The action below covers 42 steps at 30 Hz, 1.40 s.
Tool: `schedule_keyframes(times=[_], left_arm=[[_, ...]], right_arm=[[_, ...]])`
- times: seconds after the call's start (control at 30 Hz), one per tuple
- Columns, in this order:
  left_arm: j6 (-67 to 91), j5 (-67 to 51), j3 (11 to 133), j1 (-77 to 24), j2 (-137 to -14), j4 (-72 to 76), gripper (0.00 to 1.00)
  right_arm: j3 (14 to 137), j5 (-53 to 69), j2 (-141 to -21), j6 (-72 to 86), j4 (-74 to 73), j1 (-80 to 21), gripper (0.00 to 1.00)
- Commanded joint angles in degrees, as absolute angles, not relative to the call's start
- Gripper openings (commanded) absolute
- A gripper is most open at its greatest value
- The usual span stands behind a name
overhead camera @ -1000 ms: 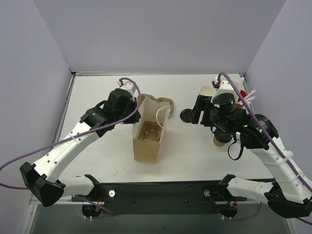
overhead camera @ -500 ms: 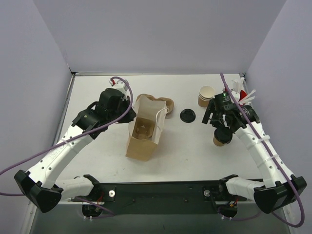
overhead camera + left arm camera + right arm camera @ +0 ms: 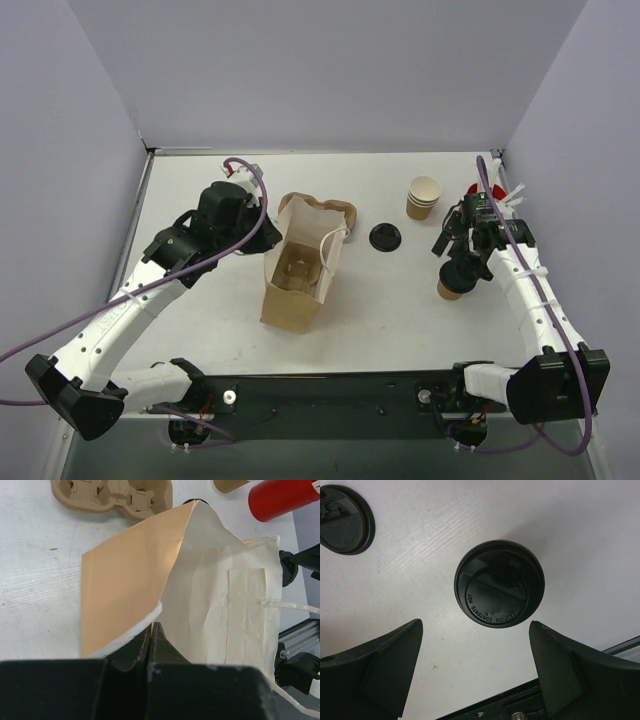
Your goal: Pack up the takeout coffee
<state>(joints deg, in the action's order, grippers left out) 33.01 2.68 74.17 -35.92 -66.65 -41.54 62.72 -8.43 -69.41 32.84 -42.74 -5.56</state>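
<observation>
Your left end effector (image 3: pixel 151 630) pinches bag (image 3: pixel 200 580) rim. Your right end effector (image 3: pixel 475 626) hangs above lidded coffee (image 3: pixel 499 582), jaws wide apart, nothing held.

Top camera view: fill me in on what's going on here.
The left gripper is shut on the rim of an upright paper bag, holding it open; a pulp cup carrier sits inside. The right gripper hangs open above the lidded takeout coffee, which stands on the table, not yet bagged. A loose black lid lies nearby.
</observation>
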Motion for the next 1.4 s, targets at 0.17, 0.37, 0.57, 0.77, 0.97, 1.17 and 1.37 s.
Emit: schedule_keyframes(times=[0.17,0.37,0.57,0.77,0.97,1.17,1.37], left_arm=[[35.15,0.09,74.27,-35.68,-65.57,-37.53,0.0],[35.86,0.0,74.27,-35.68,-65.74,-36.83,0.0],[36.74,-1.76,74.27,-35.68,-66.01,-36.21,0.0],[37.18,-2.2,74.35,-35.68,-66.36,-35.77,0.0],[37.18,-2.2,74.44,-35.68,-66.8,-35.68,0.0],[37.0,-2.28,74.36,-35.68,-67.06,-35.77,0.0],[37.09,-2.02,74.53,-35.68,-67.15,-35.86,0.0]], right_arm=[[58.01,-6.24,-70.66,30.76,-39.64,-0.88,0.86],[57.74,-6.42,-72.16,29.97,-38.85,-0.35,0.88],[57.83,-6.68,-74.0,29.71,-38.41,-0.35,0.88],[57.31,-8.26,-74.53,29.88,-38.41,-0.35,0.88],[56.43,-8.53,-75.41,29.88,-37.62,-0.26,0.87],[56.08,-8.61,-76.03,30.23,-37.35,-0.18,0.84],[55.46,-8.0,-74.97,30.32,-37.44,-0.17,0.83]])
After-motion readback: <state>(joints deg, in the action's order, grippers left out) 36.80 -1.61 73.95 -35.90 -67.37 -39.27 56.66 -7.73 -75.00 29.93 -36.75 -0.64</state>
